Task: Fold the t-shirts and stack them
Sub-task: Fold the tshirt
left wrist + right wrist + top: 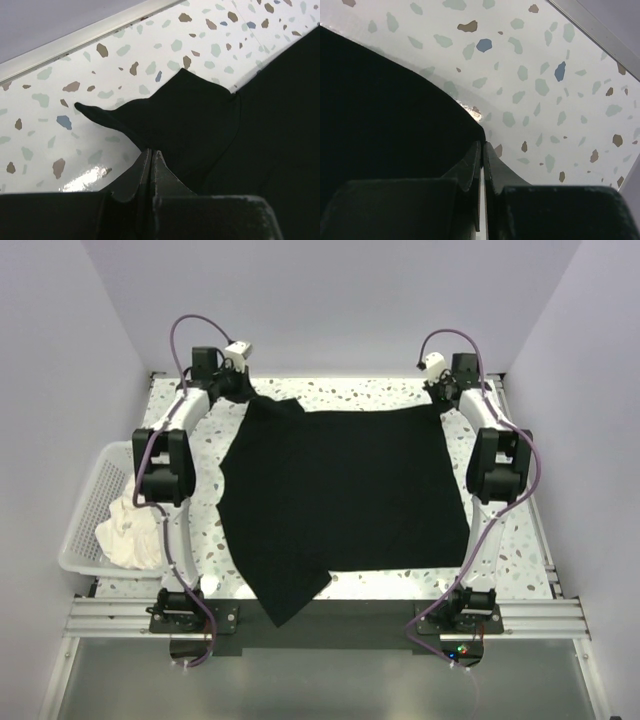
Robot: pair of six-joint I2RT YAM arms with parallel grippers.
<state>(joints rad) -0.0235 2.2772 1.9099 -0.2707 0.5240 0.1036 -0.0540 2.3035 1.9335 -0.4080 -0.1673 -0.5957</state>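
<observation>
The black t-shirt [345,490] lies spread flat across the speckled table, with one sleeve hanging over the near edge. My left gripper [240,390] is at its far left corner. In the left wrist view the gripper [151,152] is shut on the black fabric [190,120], next to a sleeve that points left. My right gripper [440,400] is at the far right corner. In the right wrist view it [483,145] is shut on the shirt's edge [385,115]. The white t-shirt [128,530] lies crumpled in the basket on the left.
A white lattice basket [85,510] stands off the table's left edge beside the left arm. Grey walls enclose the back and sides. A metal rail [75,37] runs along the table's far edge. Bare speckled table [350,392] shows behind the shirt.
</observation>
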